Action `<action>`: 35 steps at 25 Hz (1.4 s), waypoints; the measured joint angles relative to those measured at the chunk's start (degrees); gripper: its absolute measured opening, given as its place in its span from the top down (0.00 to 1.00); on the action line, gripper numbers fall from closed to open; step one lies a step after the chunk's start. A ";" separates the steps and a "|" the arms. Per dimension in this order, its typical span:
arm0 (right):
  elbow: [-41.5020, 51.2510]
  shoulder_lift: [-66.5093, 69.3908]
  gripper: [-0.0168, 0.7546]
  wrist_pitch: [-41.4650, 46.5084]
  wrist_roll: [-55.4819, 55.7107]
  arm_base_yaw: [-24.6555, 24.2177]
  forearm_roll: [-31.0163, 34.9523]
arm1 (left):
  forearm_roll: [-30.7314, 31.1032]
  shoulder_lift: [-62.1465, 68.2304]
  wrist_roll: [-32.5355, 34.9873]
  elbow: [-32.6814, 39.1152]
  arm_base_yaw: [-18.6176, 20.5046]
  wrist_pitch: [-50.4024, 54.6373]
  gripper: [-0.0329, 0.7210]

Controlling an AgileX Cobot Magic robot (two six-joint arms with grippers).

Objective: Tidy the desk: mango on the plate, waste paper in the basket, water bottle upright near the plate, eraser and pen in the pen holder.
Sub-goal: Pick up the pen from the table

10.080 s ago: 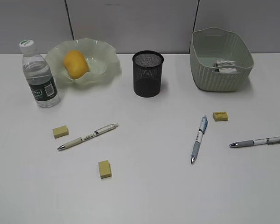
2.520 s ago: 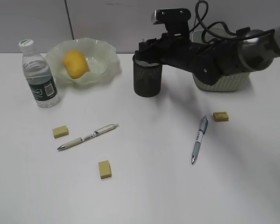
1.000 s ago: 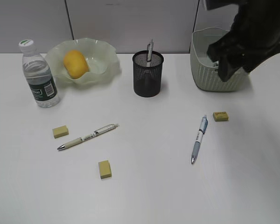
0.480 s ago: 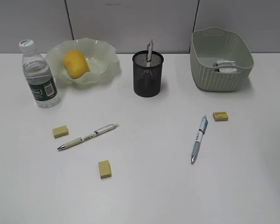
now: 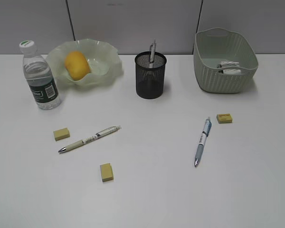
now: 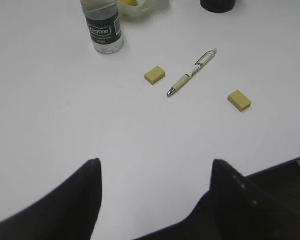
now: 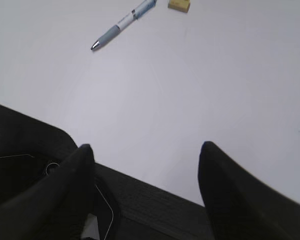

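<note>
Desk: white tabletop, bearing all items listed below.

Plate: placed at the back left; the mango is seated inside it.

Water bottle: stood upright, just beside the plate on its left, cap on.

Pen holder: set at the back centre; one pen is seen standing in it, its top above the rim.

Basket: set at the back right; the waste paper is lying inside.

Loose pens: a beige pen is laid at left centre; a blue-grey pen is laid at right centre.

Loose erasers: a left eraser is found near the beige pen's tip; a front eraser is lying in front of that pen; a right eraser is placed just beside the blue-grey pen's upper end.

Left gripper: seen only from its wrist view, jaws parted, nothing held, poised over bare desk.

Right gripper: seen only from its wrist view, jaws parted, nothing held, at the desk's near edge.
</note>
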 joint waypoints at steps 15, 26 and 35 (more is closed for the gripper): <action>11.44 -21.97 0.31 -2.32 0.00 0.00 0.64 | 0.00 0.00 0.00 0.00 0.00 0.00 0.28; 11.44 -21.97 0.31 -2.48 0.00 0.00 0.92 | -0.06 11.44 2.68 -3.64 0.00 -10.10 0.28; 11.44 -21.97 0.31 -2.54 0.06 0.00 0.92 | -2.39 41.95 6.72 -11.63 0.00 -16.12 0.29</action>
